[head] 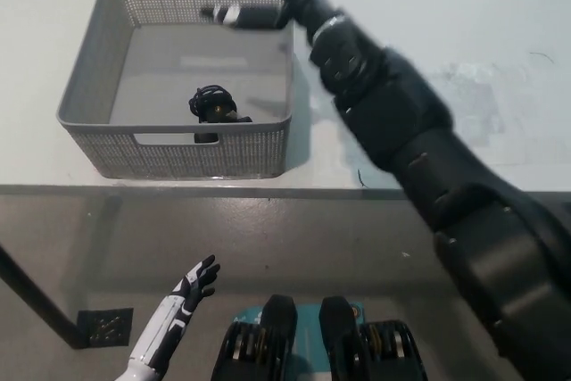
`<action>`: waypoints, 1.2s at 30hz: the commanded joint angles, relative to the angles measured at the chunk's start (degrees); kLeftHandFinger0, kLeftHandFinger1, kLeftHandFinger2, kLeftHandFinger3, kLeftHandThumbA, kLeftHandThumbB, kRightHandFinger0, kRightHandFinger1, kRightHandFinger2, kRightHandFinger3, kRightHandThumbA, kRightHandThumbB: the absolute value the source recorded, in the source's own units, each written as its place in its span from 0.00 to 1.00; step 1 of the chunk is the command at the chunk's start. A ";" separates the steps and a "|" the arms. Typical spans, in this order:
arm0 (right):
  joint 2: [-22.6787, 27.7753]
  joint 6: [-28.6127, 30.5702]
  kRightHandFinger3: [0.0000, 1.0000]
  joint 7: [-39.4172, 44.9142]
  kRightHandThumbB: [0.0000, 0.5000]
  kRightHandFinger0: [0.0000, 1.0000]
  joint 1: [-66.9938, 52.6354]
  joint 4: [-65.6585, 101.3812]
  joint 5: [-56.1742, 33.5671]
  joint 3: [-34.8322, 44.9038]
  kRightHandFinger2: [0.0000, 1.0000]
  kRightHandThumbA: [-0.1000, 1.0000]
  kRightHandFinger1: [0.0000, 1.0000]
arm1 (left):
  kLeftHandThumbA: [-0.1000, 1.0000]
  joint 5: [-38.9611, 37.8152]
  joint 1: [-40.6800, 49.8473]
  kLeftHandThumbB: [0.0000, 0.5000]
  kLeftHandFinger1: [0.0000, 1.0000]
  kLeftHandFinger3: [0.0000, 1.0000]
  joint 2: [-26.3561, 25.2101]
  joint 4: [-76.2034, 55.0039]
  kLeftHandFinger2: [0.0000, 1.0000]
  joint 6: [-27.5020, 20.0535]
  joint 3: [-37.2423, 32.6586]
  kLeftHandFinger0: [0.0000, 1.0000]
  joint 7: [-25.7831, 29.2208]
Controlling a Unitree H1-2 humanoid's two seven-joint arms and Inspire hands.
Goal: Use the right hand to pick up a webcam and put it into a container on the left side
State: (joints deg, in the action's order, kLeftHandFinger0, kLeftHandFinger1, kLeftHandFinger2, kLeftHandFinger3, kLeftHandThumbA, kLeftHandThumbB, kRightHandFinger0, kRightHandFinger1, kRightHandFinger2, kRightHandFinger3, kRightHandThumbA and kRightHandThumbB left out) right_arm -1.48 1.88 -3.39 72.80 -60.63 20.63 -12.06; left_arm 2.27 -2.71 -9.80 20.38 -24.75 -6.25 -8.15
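While the webcam lies in the grey basket, no writing readable, the right hand hovers spread above it; left hand rests low, fingers apart.

the basket is grey with a fine perforated mesh pattern on its walls. the webcam inside is black. the table is plain white. the right hand is black, the left hand white with black fingers.
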 commanded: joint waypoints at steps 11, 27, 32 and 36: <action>11.87 -11.01 1.00 8.53 0.86 1.00 -22.96 62.64 -8.60 9.33 1.00 1.00 1.00 | 1.00 -0.68 4.80 1.00 1.00 1.00 -0.50 -2.18 1.00 -2.18 -0.09 0.99 -0.88; 13.25 13.59 1.00 4.28 0.57 1.00 -73.63 77.06 -15.27 7.10 1.00 1.00 1.00 | 1.00 -1.45 10.23 1.00 1.00 1.00 0.48 -2.60 1.00 -2.18 -0.46 1.00 -1.11; 11.03 17.74 1.00 4.56 0.59 1.00 -82.14 72.37 -18.70 5.81 1.00 1.00 1.00 | 1.00 -1.50 10.08 1.00 1.00 1.00 0.23 -3.04 1.00 -2.18 -0.39 1.00 -1.37; 9.00 19.55 1.00 5.28 0.57 1.00 -87.58 66.59 -20.40 4.95 1.00 1.00 1.00 | 1.00 -0.50 9.24 1.00 1.00 1.00 0.39 -2.21 1.00 -2.18 -0.70 0.96 -0.45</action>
State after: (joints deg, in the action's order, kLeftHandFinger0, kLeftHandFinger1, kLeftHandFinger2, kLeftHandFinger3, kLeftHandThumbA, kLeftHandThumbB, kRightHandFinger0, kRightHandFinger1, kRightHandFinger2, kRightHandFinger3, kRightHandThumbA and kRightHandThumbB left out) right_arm 9.68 6.13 0.28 -9.44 4.87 10.10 -6.80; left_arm 2.30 6.84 -9.72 21.09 -24.65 -6.37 -8.43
